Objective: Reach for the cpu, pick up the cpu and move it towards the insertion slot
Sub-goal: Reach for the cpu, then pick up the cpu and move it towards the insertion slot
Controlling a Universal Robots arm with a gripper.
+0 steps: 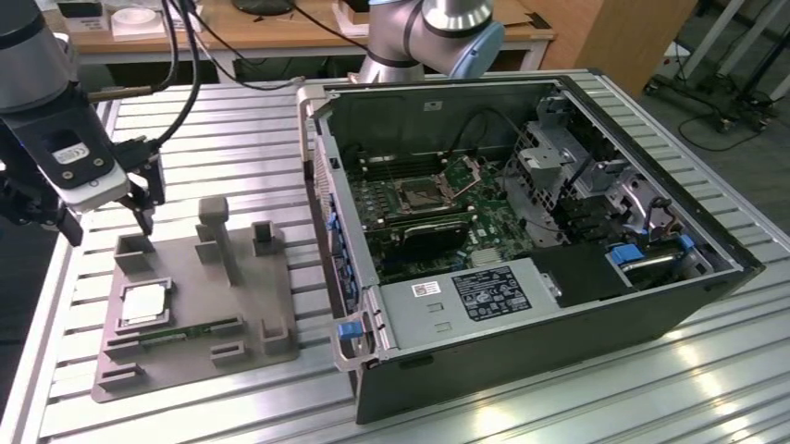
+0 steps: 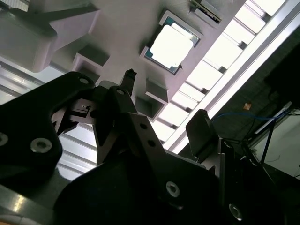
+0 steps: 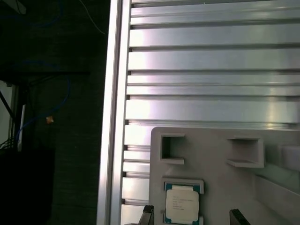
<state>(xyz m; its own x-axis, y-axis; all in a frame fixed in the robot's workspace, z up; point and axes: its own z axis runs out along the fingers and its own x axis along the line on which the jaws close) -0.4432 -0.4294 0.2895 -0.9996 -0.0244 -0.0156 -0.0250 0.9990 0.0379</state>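
exterior view: the end effector is hovering wide open and empty, the reach judged under way; the cpu is lying below it, untouched, in a grey holder; grasping is likely calling for a descent astride its edges.

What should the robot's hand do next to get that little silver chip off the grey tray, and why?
Probably lower straight down toward the cpu. The hand hangs open and empty above the grey tray, not touching anything. In the first wrist view the chip sits between the two fingertips, so it looks roughly lined up and mainly needs to descend.
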